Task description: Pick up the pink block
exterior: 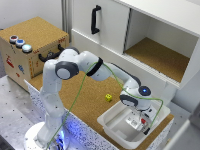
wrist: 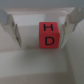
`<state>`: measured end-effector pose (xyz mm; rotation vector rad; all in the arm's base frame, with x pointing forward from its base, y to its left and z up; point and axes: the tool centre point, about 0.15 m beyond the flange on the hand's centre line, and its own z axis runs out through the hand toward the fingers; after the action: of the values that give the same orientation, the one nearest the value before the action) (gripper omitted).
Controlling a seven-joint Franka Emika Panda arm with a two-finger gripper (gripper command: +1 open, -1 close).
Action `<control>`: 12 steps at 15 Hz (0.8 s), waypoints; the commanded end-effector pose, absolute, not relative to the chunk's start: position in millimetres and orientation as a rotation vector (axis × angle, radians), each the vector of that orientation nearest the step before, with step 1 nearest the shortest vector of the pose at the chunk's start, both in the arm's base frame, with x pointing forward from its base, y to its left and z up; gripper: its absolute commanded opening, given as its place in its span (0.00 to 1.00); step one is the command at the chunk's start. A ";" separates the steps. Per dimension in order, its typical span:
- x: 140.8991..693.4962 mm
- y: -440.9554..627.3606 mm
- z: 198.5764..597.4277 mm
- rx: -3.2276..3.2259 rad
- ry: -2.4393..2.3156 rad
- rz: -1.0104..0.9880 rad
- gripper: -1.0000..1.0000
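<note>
In the exterior view, the white arm (exterior: 95,67) is seen reaching from its base at about seven o'clock toward a white bin (exterior: 116,131) that sits on the cork-topped desk (exterior: 87,100) at about five o'clock in the frame. The hand (exterior: 141,121) is lowered into the bin, and a small spot of red, taken to be the pink block (exterior: 143,120), is glimpsed right at the fingertips, though it is too small there to be made out clearly. A tiny yellow cube (exterior: 108,97) is seen on the desk just outside the bin, at about eleven o'clock from the hand. A cork-covered box (exterior: 30,47) with round buttons is set at about ten o'clock, and a white cabinet (exterior: 150,35) with an open compartment is found at about one o'clock. In the wrist view, the pink block (wrist: 50,35) is shown resting on the bin's pale floor (wrist: 42,70), its near face marked with dark letters. The fingers (wrist: 12,27) are spread wide on either side of the block, with a clear gap only between the left pad and the block, so nothing is gripped.
</note>
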<state>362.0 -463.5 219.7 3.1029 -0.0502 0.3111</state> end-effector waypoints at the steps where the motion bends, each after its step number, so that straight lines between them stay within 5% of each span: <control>1: 408.4 -501.1 194.4 3.155 -0.026 0.280 0.00; 12: 339.3 -416.3 296.3 3.125 0.075 0.591 0.00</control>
<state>372.2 -465.8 239.8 3.1141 -0.0096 0.3644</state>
